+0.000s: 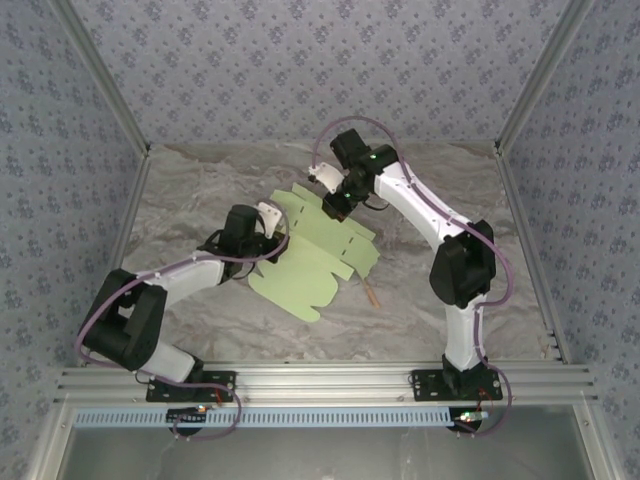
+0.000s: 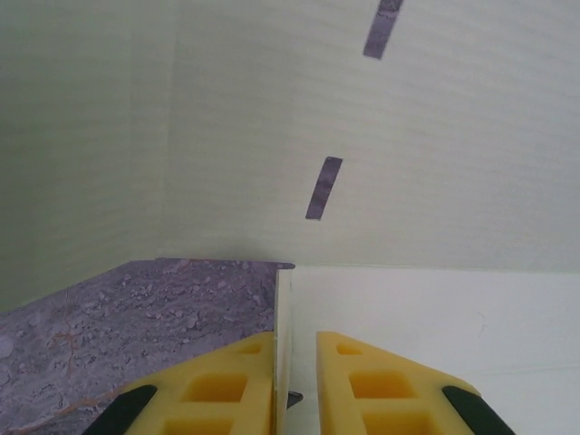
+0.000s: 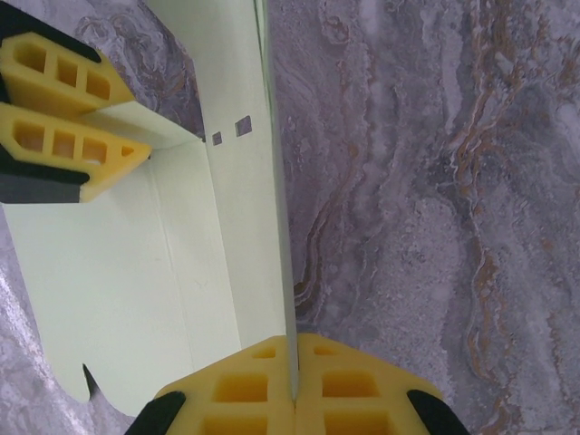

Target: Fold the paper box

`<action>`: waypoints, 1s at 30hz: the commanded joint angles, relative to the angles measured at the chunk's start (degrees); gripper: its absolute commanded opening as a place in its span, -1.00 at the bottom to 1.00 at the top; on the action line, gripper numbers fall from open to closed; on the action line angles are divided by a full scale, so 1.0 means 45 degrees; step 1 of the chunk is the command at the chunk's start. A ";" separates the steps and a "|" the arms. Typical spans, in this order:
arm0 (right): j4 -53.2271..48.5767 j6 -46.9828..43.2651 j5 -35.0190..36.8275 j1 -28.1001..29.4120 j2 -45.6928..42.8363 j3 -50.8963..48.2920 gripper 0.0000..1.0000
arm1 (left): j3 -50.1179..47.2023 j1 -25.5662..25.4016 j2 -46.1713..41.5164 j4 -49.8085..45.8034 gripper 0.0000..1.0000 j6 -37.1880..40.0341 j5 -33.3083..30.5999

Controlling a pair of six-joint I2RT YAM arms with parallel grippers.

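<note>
Pinching the paper box (image 1: 310,270) with one gripper; right gripper (image 3: 292,343) clamped tight on a raised flap's edge; left gripper (image 2: 294,343) part open around another upright flap; marbled table (image 3: 435,181) underneath.

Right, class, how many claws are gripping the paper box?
1. The left claw is part open around a flap on the left of the paper box; the right claw pinches an upright flap at its far side.
</note>
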 commanded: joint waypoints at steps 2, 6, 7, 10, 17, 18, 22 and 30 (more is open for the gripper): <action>0.0350 0.1045 -0.0074 0.0299 0.0142 0.0400 -1.00 | 0.0485 -0.0531 0.0202 -0.0338 -0.63 0.0772 -0.0054; 0.0519 0.1197 0.0073 0.0494 0.0248 0.0381 -1.00 | 0.0587 -0.0762 0.0627 -0.0155 -0.57 0.0854 0.0417; 0.0574 0.1242 0.0097 0.0517 0.0269 0.0352 -1.00 | 0.0621 -0.0784 0.0733 -0.0106 -0.56 0.0828 0.0625; 0.0697 0.1294 0.0217 0.0577 0.0281 0.0218 -1.00 | 0.0557 -0.0787 0.0911 0.0188 -0.51 0.0610 0.1051; 0.0855 0.1319 0.0394 0.0504 0.0200 -0.0007 -1.00 | 0.0196 -0.0680 0.0823 0.0911 -0.37 0.0147 0.1943; 0.0844 0.1319 0.0404 0.0499 0.0220 -0.0027 -1.00 | 0.0128 -0.0627 0.0786 0.1055 -0.35 0.0048 0.2119; 0.0825 0.1285 0.0481 0.0415 0.0190 -0.0087 -1.00 | -0.0147 -0.0351 0.0524 0.1530 -0.32 -0.0309 0.2926; 0.0999 0.1328 0.0298 0.0537 0.0219 -0.0107 -1.00 | 0.0144 -0.0069 0.0966 0.1211 -0.32 -0.0276 0.3853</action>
